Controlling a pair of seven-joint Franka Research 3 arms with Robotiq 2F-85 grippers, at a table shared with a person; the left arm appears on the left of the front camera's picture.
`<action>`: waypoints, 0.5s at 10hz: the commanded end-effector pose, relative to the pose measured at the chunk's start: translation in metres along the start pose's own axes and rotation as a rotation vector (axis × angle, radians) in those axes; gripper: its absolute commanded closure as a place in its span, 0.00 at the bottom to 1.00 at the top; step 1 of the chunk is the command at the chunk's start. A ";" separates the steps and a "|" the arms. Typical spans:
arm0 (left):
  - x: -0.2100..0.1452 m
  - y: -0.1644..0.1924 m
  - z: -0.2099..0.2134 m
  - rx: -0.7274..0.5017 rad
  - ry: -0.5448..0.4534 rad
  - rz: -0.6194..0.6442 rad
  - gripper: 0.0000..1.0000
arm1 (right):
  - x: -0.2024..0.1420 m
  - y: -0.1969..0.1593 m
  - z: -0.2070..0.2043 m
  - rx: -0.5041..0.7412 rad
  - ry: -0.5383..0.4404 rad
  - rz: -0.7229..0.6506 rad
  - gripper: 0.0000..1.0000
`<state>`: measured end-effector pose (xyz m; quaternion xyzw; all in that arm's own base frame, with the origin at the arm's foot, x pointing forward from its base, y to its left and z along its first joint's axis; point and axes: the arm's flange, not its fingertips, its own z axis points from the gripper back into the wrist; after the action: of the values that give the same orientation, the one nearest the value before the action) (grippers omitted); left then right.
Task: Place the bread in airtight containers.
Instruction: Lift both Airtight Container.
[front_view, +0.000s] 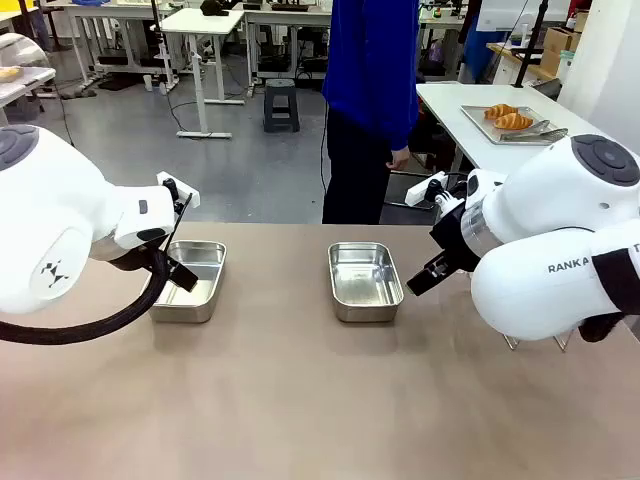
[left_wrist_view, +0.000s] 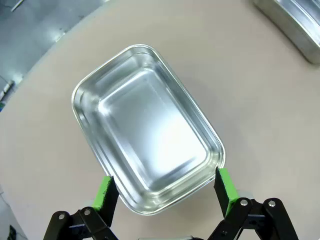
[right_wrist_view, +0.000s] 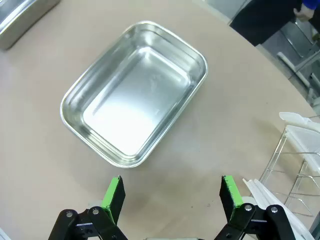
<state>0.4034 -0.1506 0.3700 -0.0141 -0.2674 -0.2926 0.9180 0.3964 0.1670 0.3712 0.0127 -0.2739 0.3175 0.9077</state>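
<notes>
Two empty steel containers lie on the brown table, the left container (front_view: 190, 280) and the middle container (front_view: 365, 280). My left gripper (front_view: 180, 270) hangs open just above the left container (left_wrist_view: 147, 127), its green pads (left_wrist_view: 104, 192) straddling the near end. My right gripper (front_view: 425, 280) is open too, hovering above bare table just short of the middle container (right_wrist_view: 135, 92). Nothing is between either pair of fingers. The bread, two golden croissants (front_view: 508, 117), rests on a metal tray (front_view: 480, 122) on a white table behind, at the far right.
A person in a blue top (front_view: 372, 60) stands at the table's far edge, one hand (front_view: 399, 158) hanging down. A wire rack (right_wrist_view: 295, 160) holding clear lids stands right of the middle container, beneath my right arm. The other container (left_wrist_view: 295, 20) edges into the left wrist view.
</notes>
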 end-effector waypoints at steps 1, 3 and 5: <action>0.000 0.000 0.000 0.000 0.000 0.000 0.00 | 0.000 0.000 0.000 0.000 0.000 0.000 0.00; 0.000 0.000 0.000 0.000 0.000 0.000 0.00 | 0.000 0.000 0.000 0.000 0.000 0.000 0.00; 0.000 0.000 0.000 0.000 0.000 0.000 0.00 | 0.000 0.000 0.000 0.000 0.000 0.000 0.00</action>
<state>0.4034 -0.1507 0.3700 -0.0141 -0.2674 -0.2926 0.9180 0.3963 0.1671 0.3712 0.0125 -0.2739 0.3178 0.9077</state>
